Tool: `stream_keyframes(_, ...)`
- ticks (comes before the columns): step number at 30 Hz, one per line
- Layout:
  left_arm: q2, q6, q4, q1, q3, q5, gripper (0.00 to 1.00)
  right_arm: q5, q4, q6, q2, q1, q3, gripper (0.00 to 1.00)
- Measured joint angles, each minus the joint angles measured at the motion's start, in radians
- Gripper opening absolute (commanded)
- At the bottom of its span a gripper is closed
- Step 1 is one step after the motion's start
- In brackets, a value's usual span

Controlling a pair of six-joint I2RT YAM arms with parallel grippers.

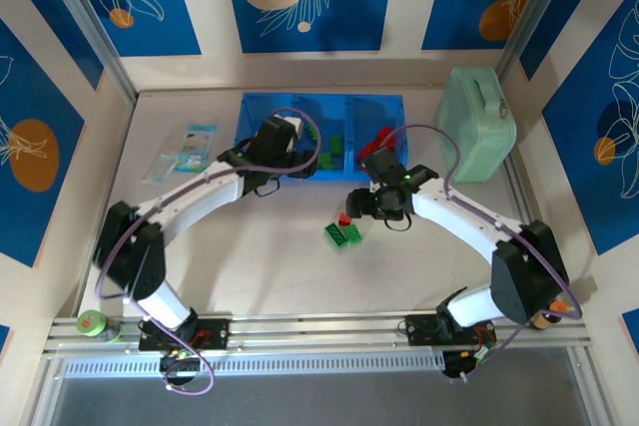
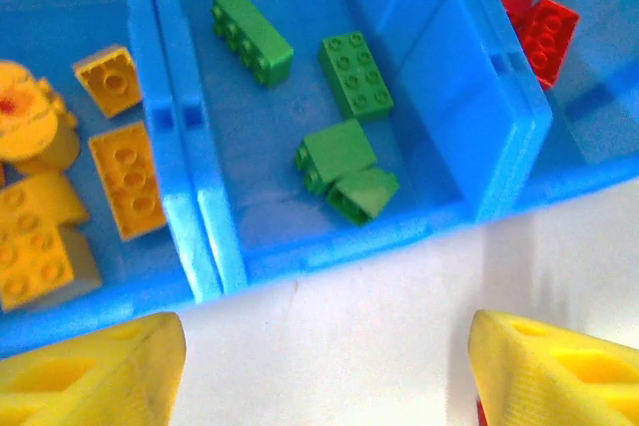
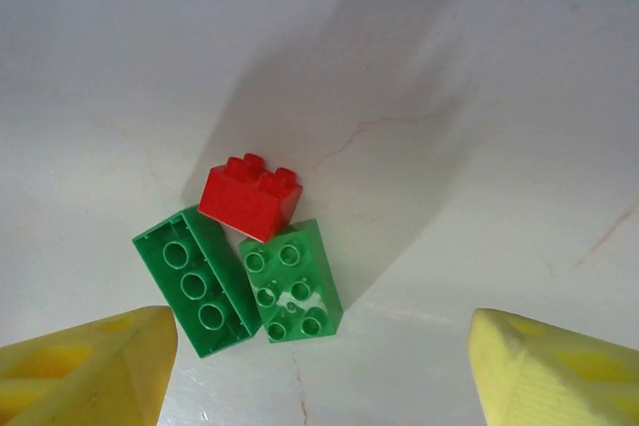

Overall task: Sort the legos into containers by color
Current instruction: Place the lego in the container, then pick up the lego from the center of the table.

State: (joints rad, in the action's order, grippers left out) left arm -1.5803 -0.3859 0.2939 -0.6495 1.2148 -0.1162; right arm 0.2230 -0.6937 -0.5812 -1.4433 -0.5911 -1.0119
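Note:
The containers (image 1: 300, 99) are joined blue bins at the back of the table. In the left wrist view the left bin holds yellow legos (image 2: 125, 177), the middle bin (image 2: 329, 251) holds green legos (image 2: 354, 72), and red legos (image 2: 544, 32) lie in the right one. My left gripper (image 2: 324, 376) (image 1: 297, 159) hovers open over bare table just in front of the middle bin. On the table lie a red brick (image 3: 250, 197) (image 1: 344, 218), an upturned green brick (image 3: 195, 291) and a studs-up green brick (image 3: 292, 281) (image 1: 347, 235), touching each other. My right gripper (image 3: 324, 376) (image 1: 357, 205) is open above them, holding nothing.
A mint-green lidded case (image 1: 477, 122) stands at the back right. Clear packets (image 1: 185, 152) lie at the back left. A small green roll (image 1: 92, 323) sits at the near left rail. Walls enclose the table on three sides.

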Motion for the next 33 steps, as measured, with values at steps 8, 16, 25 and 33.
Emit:
stream_keyframes(8,0.246,-0.053,-0.067,-0.021,-0.293,-0.005,0.74,0.021,-0.013,-0.015,-0.192,-0.076,-0.123,0.77)
stream_keyframes(16,0.401,-0.109,-0.084,-0.032,-0.482,-0.023,0.73,0.039,-0.056,-0.048,-0.364,-0.109,-0.23,0.73)
stream_keyframes(25,0.47,-0.169,-0.093,-0.043,-0.627,-0.027,0.72,0.063,-0.099,-0.078,-0.448,-0.117,-0.267,0.52)
stream_keyframes(33,0.48,-0.185,-0.097,-0.043,-0.642,-0.035,0.71,0.088,-0.114,-0.087,-0.459,-0.125,-0.282,0.3)
